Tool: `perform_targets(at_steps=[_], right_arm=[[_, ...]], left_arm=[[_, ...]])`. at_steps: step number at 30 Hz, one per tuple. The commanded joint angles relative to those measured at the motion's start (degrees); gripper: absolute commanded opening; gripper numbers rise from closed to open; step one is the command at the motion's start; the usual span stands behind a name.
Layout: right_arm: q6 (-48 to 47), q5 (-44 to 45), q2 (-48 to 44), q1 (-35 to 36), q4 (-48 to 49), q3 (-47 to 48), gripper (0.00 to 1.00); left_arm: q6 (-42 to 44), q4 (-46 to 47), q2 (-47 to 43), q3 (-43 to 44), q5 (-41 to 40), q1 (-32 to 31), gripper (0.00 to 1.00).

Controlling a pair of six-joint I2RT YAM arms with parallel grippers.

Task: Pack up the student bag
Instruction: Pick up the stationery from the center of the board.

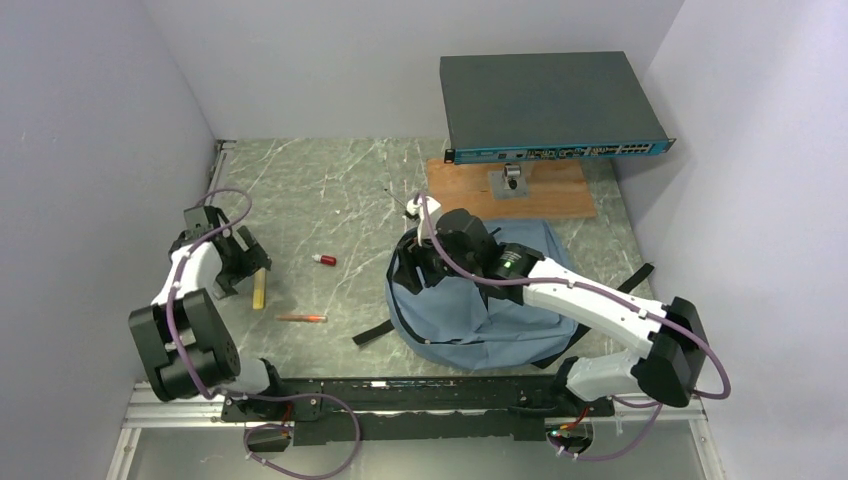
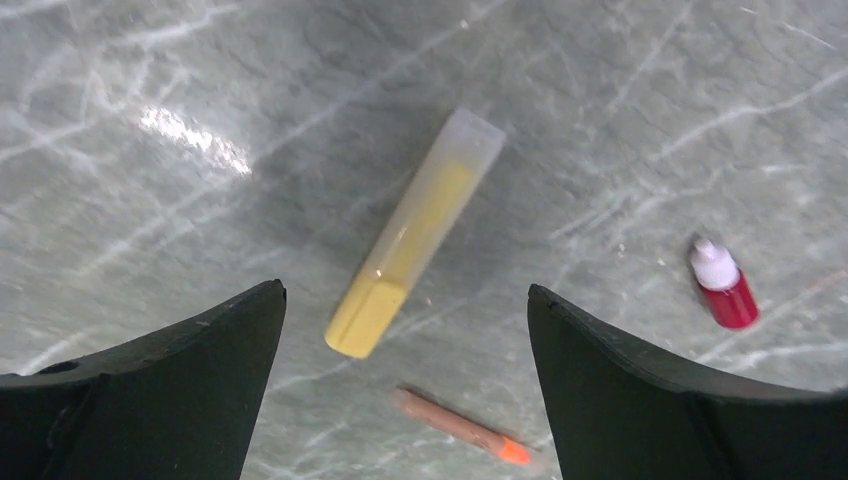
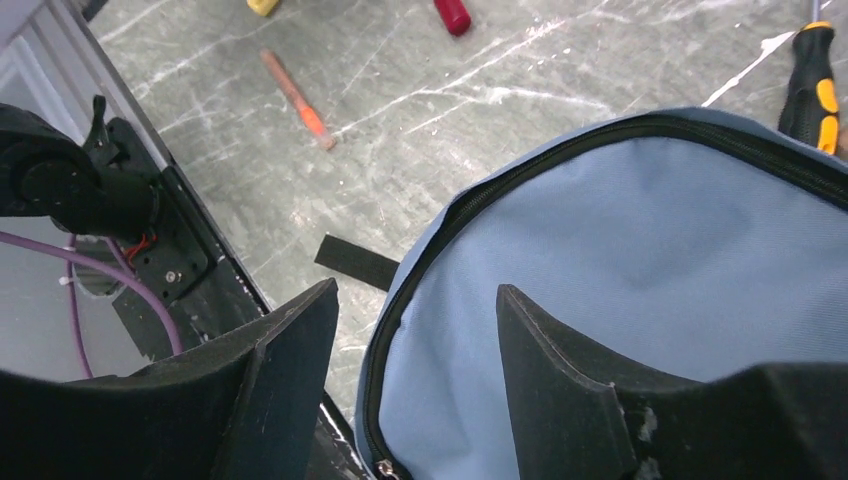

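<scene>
Bag (image 1: 470,320): soft backpack of dusty blue-grey fabric. Black zipper trim runs round its curved edge; whether the zipper is open cannot be told. It lies slumped and flat, just in front of the wooden board (image 1: 510,190). Black straps (image 1: 372,333) trail out at both sides.

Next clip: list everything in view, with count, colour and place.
student bag: 1, blue-grey, centre-right of table
stick: 1, yellow, left side
small bottle: 1, red with white cap, centre-left
pencil: 1, orange-tipped, near stick
screwdriver: 1, black-orange handle, beyond bag
box device: 1, dark grey, far edge, above board
wooden board: 1, brown, far edge
left fingers: 2, black, open above stick
right fingers: 2, black, apart astride bag's zip edge
</scene>
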Motion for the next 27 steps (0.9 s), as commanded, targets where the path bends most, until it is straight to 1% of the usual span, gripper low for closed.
perform_targets(at_steps=[1,2,5,8,11,12,13,16,18,20,22,23,27], right_arm=[[-1.2,-2.4,-3.9,-2.2,5.5,-2.1,0.62],[-1.2,-2.6,-4.2,-2.5,5.9,-2.5,0.62],[-0.7,-3.9,-4.4,-4.2,5.9,-2.5,0.63],[-0.9,-4.1,-4.3,-4.6,5.0,-1.7,0.63],[-0.8,-3.9,-4.2,-4.7,4.1,-0.9,0.63],[-0.6,-3.9,-4.2,-4.7,3.9,-0.7,0.63],[-0.3,-3.9,-4.1,-4.7,3.8,-0.5,0.63],[0.7,-4.0,-4.3,-4.7,3.8,-0.4,0.63],[1.1,-3.2,-4.4,-4.7,2.9,0.0,0.63],[1.2,-1.9,-4.3,-4.7,1.6,0.3,0.63],[-0.1,1.1,-4.0,-4.7,-0.8,0.8,0.64],[-1.1,4.0,-3.6,-4.7,-3.1,1.3,0.64],[-2.9,24.0,-2.8,-4.7,-12.6,3.5,0.64]], left_arm=[[5.4,-2.6,6.2,3.9,-9.0,-1.5,0.94],[4.9,-3.0,7.6,4.1,-9.0,-1.8,0.91],[5.9,-2.1,10.1,4.3,-9.5,-3.9,0.87],[7.7,-4.0,13.6,5.5,-10.2,-6.3,0.82],[8.1,-6.0,15.8,6.2,-13.7,-9.9,0.76],[8.3,-6.0,15.7,6.1,-14.4,-10.7,0.73],[8.2,-6.0,15.6,5.9,-14.6,-11.0,0.69],[8.4,-6.2,15.3,6.1,-14.3,-11.1,0.47],[8.6,-6.3,14.8,6.5,-12.8,-11.1,0.29],[8.8,-5.9,13.7,6.6,-11.0,-11.1,0.15],[9.4,-5.3,11.8,6.9,-8.6,-11.2,0.08],[9.8,-4.6,10.3,6.5,-6.8,-11.1,0.06],[10.3,-0.7,2.1,4.2,-2.1,-12.2,0.03]])
